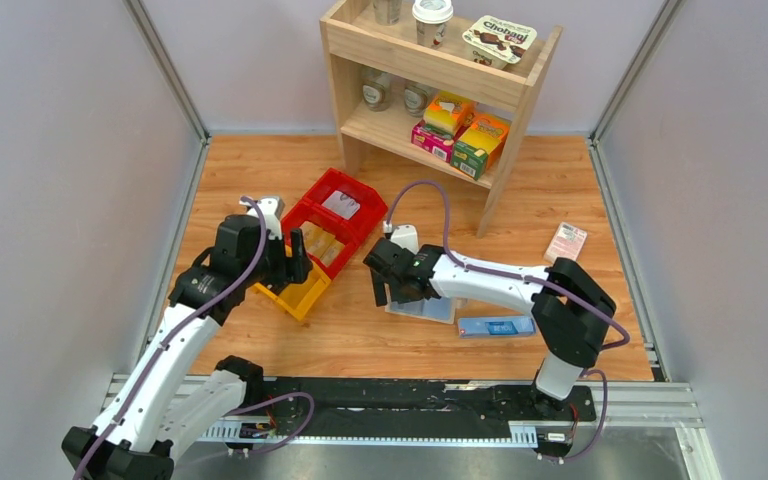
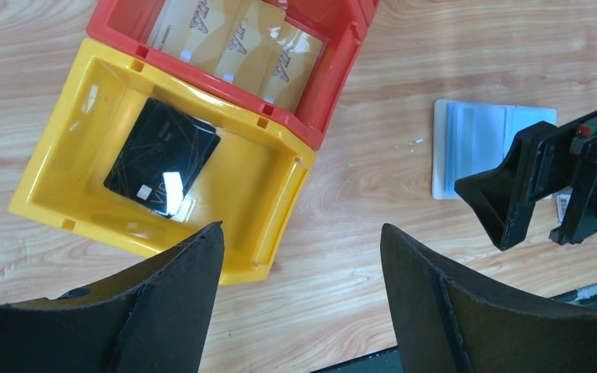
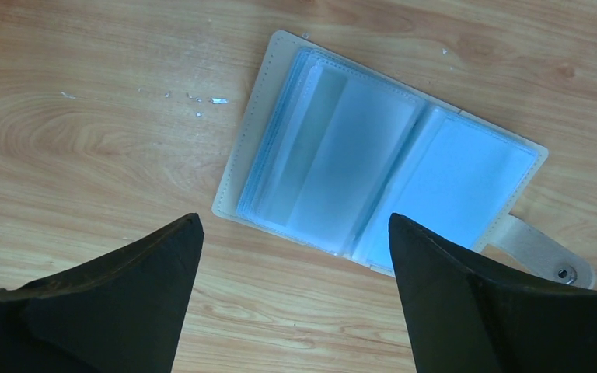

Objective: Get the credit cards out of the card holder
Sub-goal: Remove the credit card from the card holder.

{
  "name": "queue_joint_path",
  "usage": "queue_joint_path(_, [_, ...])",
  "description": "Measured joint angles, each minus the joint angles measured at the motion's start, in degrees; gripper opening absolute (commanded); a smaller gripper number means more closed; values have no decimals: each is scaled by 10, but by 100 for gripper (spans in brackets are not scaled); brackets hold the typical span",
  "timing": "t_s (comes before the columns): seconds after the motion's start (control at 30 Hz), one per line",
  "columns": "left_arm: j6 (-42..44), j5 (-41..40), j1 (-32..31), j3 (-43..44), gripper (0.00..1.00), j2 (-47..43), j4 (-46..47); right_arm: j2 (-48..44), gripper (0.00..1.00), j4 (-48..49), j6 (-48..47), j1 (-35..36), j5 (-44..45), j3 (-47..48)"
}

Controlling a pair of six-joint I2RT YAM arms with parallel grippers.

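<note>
The card holder lies open and flat on the wooden table, cream-edged with pale blue clear sleeves and a snap tab. It also shows in the top view and the left wrist view. My right gripper is open and empty, hovering just above the holder's near-left edge; it also shows in the top view. My left gripper is open and empty over the table beside the yellow bin, which holds a black card. The red bin holds gold cards.
A long blue box lies right of the holder. A small pink-white packet lies at the far right. A wooden shelf with boxes, jars and cups stands at the back. Grey walls enclose the table.
</note>
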Motion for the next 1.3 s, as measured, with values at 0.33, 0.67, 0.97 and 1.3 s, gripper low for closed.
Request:
queue_joint_path(0.33, [3, 27, 0, -3, 81, 9, 8, 30, 79, 10, -14, -25, -36, -10])
queue_joint_path(0.67, [-22, 59, -6, -28, 82, 28, 49, 12, 71, 69, -82, -104, -114, -71])
queue_joint_path(0.97, [-70, 32, -95, -36, 83, 69, 101, -5, 61, 102, -149, -138, -160, -99])
queue_joint_path(1.3, [-79, 28, -156, 14, 74, 209, 154, -26, 53, 131, -179, -151, -178, -126])
